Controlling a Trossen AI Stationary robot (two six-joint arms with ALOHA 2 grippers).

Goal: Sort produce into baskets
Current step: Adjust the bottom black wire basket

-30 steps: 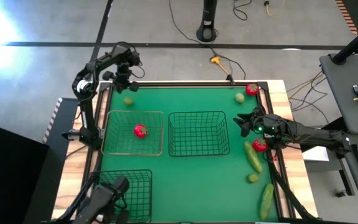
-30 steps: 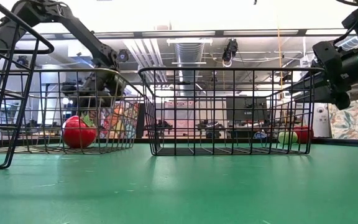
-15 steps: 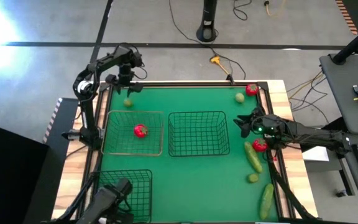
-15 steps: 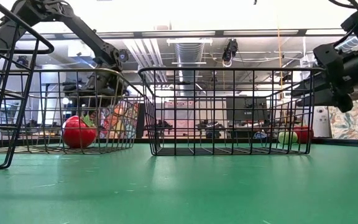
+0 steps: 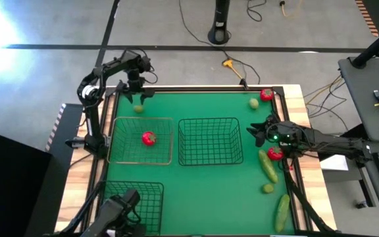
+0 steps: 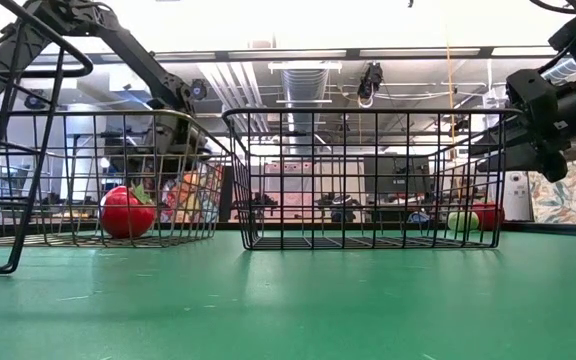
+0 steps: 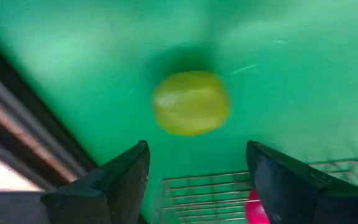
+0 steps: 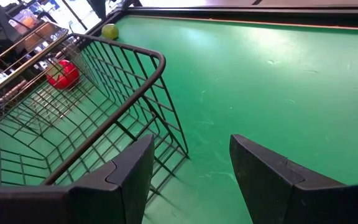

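Note:
A small yellow-green fruit (image 5: 137,108) (image 7: 191,102) lies on the green mat at the far left. My left gripper (image 5: 137,92) (image 7: 197,180) hovers open just above it, on its far side. The fruit lies past the fingertips and nothing is between them. One red tomato (image 5: 149,138) (image 6: 128,212) rests in the paler basket (image 5: 116,158). A dark basket (image 5: 209,160) stands mid-table and another dark basket (image 5: 158,204) near left. My right gripper (image 5: 258,131) (image 8: 188,168) hangs open beside the middle basket's right wall. On the right lie two tomatoes (image 5: 266,95) (image 5: 275,153), two cucumbers (image 5: 267,166) (image 5: 281,212) and two yellow-green fruits (image 5: 252,103) (image 5: 268,188).
A raised dark frame (image 5: 196,87) borders the mat. A dark object (image 5: 118,209) sits at the near-left basket. Bare mat lies between the middle basket and the near edge. Cables run over the floor beyond the far edge.
My left gripper has moved a little toward the table's right edge above the yellow-green fruit, and its fingers have opened. The fruit has stayed on the mat. The near-left basket has shifted slightly.

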